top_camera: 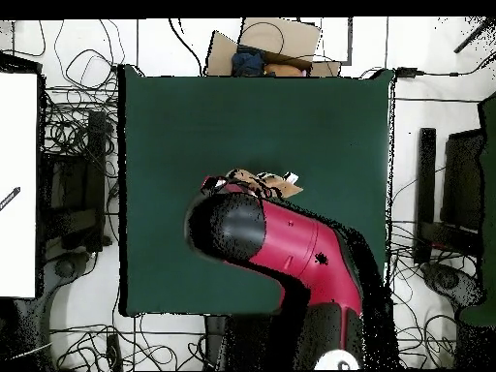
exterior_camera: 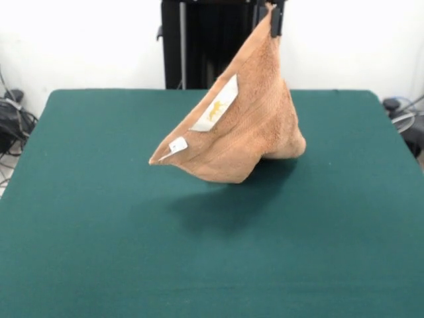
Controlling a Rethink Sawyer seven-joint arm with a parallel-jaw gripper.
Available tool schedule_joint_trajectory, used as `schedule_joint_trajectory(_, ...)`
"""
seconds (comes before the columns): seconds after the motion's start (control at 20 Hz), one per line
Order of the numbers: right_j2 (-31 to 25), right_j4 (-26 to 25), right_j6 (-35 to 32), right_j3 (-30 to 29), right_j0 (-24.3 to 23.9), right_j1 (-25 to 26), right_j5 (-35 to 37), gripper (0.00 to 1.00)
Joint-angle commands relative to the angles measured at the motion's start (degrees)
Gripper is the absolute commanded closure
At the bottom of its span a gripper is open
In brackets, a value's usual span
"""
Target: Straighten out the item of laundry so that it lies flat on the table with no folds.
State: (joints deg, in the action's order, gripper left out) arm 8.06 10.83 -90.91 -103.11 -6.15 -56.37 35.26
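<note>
The orange-tan towel (exterior_camera: 242,129) hangs by one corner from my gripper (exterior_camera: 274,18) at the top edge of the front view. It drapes down in a folded cone over the far middle of the green table (exterior_camera: 99,218). Two white tags (exterior_camera: 215,106) face the camera. Its lowest fold is at or just above the table, over its shadow. The gripper is shut on the top corner. In the overhead view my red arm (top_camera: 291,247) covers most of the towel, and only a strip (top_camera: 260,180) shows past it.
The black pedestal (exterior_camera: 205,46) stands behind the table's far edge. In the overhead view a cardboard box (top_camera: 266,44) sits past one table edge, a white panel (top_camera: 17,184) stands at the left, and cables lie around the table.
</note>
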Motion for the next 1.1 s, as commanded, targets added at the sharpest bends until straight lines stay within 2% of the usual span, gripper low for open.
schedule_joint_trajectory(0.05, -0.88, -3.25, -3.09, -7.91, -0.56, -3.47, 4.17, 1.00)
schedule_joint_trajectory(0.6, 0.31, -4.73, -4.46, -8.05, 1.36, -7.01, 8.29, 1.00)
schedule_joint_trajectory(0.9, 1.57, -6.49, -4.52, -4.57, 2.89, -12.86, 20.64, 1.00)
schedule_joint_trajectory(1.1, 0.32, -6.44, -1.70, -2.35, 1.44, -17.20, 28.89, 1.00)
